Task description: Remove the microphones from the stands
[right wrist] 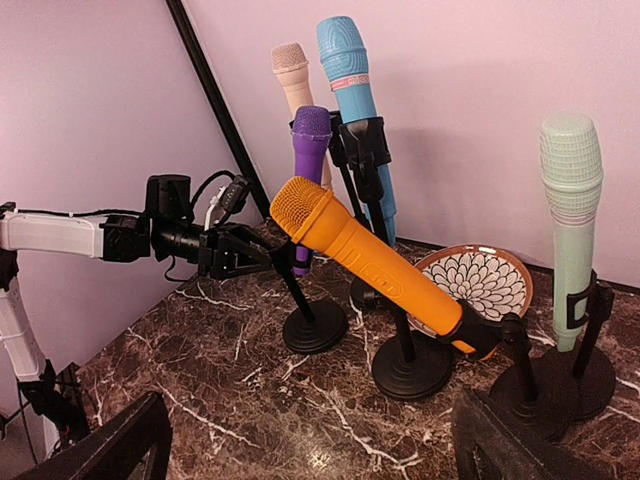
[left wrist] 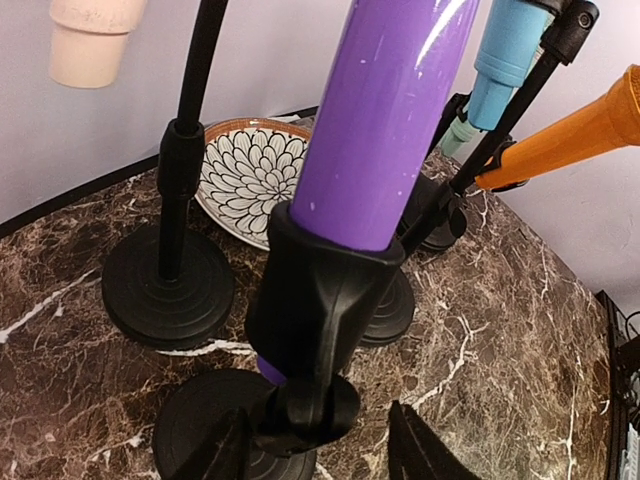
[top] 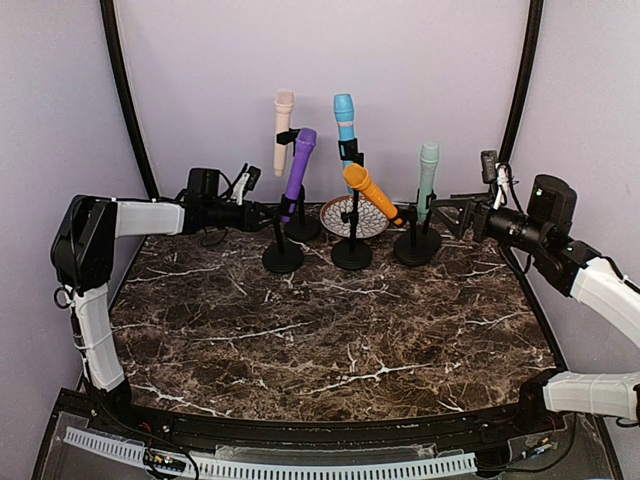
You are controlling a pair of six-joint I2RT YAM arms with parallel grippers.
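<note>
Item, task object: purple microphone (left wrist: 385, 120), taken as the one to be removed because the left arm is already at its stand; this is a judgement, as the task names no colour. It stands at the back left of the marble table (top: 330, 330), its lower body seated in a black clip (left wrist: 320, 300). Long axis near upright, head up and leaning slightly; lifting along that axis looks the likely way out of the clip. Left gripper (left wrist: 318, 452): fingers (left wrist: 225, 450) parted, one on each side of the stand's joint just below the clip, holding nothing; the microphone body lies directly above and ahead of them. Right gripper (right wrist: 320, 445): fingers (right wrist: 125, 440) spread wide, empty, beside the mint microphone (top: 428, 175) and well apart from the purple one, so the left arm is the nearer. Count, microphones: five, namely purple, beige (top: 284, 130), blue (top: 345, 125), orange (top: 372, 193) (steeply tilted, head toward the left) and mint. Count, stands: black, round-based, apparently one per microphone, though not every base shows separately. Count, patterned plate (right wrist: 478, 280): one, among the stands.
</note>
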